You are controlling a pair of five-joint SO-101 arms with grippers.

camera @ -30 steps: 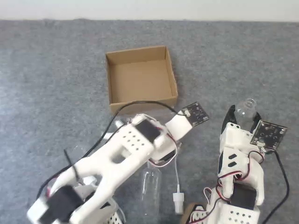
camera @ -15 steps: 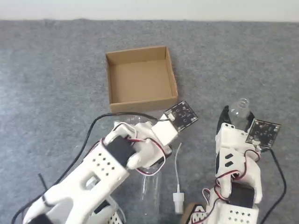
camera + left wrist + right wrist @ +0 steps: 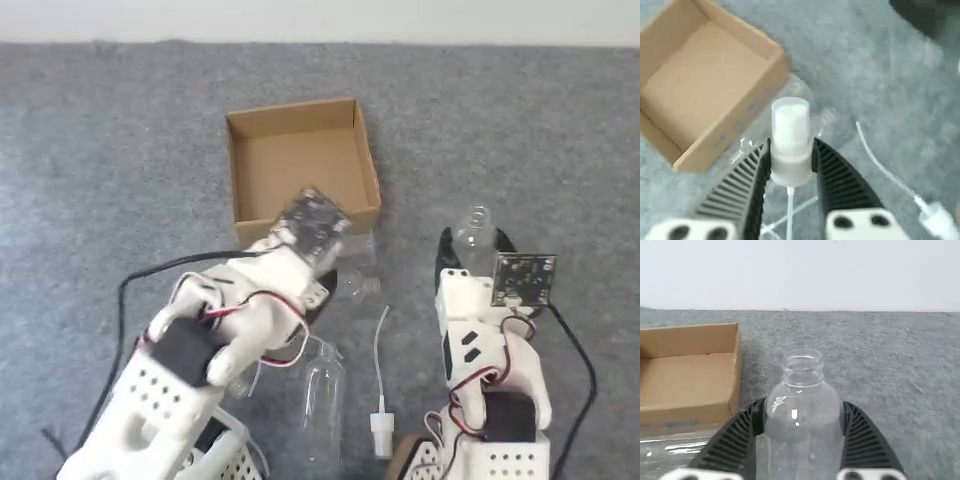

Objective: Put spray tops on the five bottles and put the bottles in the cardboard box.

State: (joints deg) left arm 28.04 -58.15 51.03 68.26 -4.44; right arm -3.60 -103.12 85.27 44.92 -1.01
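Grey table | spray top is being pinched by left gripper, swung left toward cardboard box | bottle is being clamped by right gripper, shifted left | capping likely pending

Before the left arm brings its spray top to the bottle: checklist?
1. left jaws shut on spray top: ok.
2. right jaws shut on bottle, roughly upright: ok.
3. bottle neck uncapped: ok.
4. spray top above bottle neck: not ok, it is off to the side, near the cardboard box.
5. dip tube straight: cannot tell.
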